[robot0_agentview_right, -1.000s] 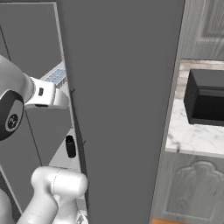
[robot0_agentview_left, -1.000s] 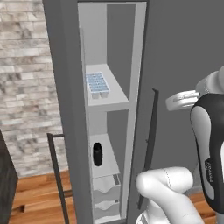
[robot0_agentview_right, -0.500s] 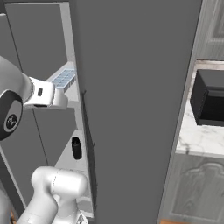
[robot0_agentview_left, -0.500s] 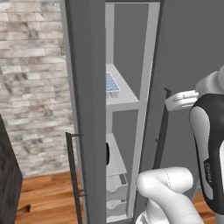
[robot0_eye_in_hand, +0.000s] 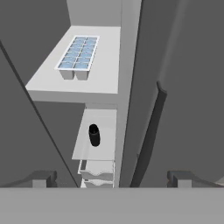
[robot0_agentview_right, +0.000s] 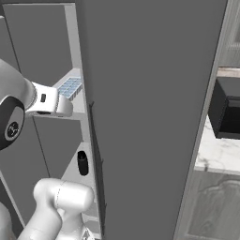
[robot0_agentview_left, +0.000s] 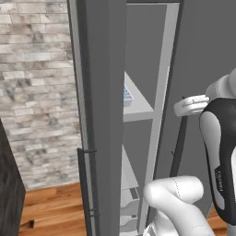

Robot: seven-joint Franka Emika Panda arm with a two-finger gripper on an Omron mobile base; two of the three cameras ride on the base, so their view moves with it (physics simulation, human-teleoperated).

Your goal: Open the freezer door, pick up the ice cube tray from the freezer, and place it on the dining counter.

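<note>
My claw [robot0_eye_in_hand: 112, 177] hangs spread wide with nothing between the tips, looking into the open freezer [robot0_eye_in_hand: 107, 109]. The freezer door [robot0_agentview_left: 103, 115] stands swung out on the left in the left base view, edge-on to that camera, so the opening step looks done to me.

The ice cube tray [robot0_eye_in_hand: 78, 53] sits on the upper white shelf [robot0_eye_in_hand: 48, 83], near the middle of it, flat and level, well apart from my tips. In the right base view the tray [robot0_agentview_right: 70, 87] shows just past my wrist. One shelf below stands a small dark bottle [robot0_eye_in_hand: 93, 134], which I should keep clear of (it is no part of this job), and under that the drawers [robot0_eye_in_hand: 97, 168].

The tray looks like thin rigid plastic, light, probably a bit slick, and its cells appear filled with pale blue, so I judge it must stay level when lifted. The best hold seems to be across its short width, one tip on each long side wall near the middle, so it does not tip toward either end. Pinching one corner would let it swing.
</note>
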